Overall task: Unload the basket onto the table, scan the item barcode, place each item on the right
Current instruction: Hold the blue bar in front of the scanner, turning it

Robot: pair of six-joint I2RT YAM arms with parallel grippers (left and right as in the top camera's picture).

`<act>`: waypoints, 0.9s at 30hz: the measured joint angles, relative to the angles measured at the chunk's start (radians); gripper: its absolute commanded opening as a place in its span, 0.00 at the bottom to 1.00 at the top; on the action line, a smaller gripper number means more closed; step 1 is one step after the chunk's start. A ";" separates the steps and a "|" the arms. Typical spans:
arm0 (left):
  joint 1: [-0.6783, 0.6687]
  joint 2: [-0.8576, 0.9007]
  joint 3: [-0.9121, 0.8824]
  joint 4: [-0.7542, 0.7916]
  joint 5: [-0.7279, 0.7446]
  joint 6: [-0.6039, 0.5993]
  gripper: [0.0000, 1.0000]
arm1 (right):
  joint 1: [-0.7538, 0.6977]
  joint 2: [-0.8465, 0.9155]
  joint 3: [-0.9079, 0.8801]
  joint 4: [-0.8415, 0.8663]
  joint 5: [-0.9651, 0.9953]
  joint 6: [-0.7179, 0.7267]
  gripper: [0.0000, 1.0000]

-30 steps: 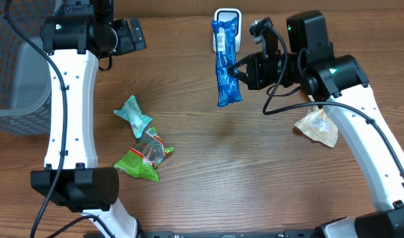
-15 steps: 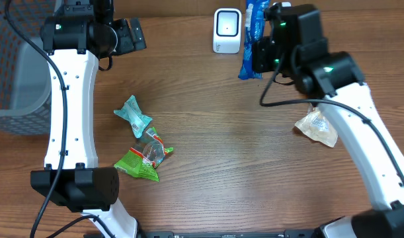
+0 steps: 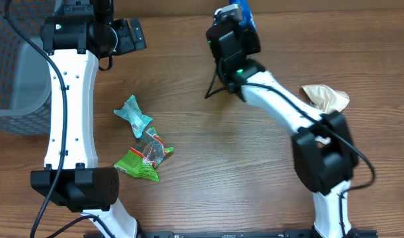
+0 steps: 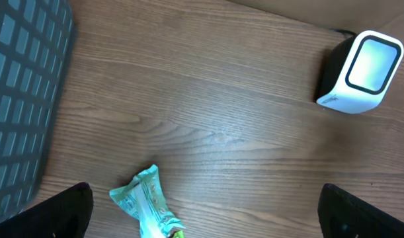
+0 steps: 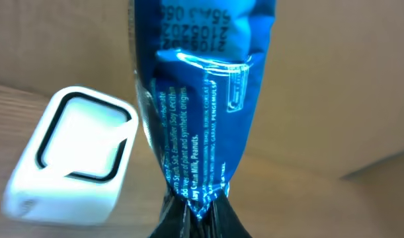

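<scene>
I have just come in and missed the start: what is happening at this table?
The right arm grips a blue packet in its jaws, close beside the white scanner, apparently to scan it. The left arm hangs apart, jaws open and empty. A teal packet, a green packet and a beige packet lie on the table.

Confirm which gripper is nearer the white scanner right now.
Right. The right gripper, shut on the blue packet, holds it just beside the scanner. The left gripper hangs open, clearly farther from it.
</scene>
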 measured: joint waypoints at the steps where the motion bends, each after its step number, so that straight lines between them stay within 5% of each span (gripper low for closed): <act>1: 0.000 0.000 0.000 0.000 0.000 0.000 1.00 | 0.005 0.030 0.000 0.067 0.027 -0.081 0.04; 10: 0.000 0.000 0.000 0.000 0.000 0.000 1.00 | 0.000 0.198 0.000 0.375 0.103 -0.588 0.04; 27: 0.000 0.000 0.000 0.000 0.000 0.000 1.00 | -0.067 0.200 0.000 0.323 -0.047 -0.717 0.04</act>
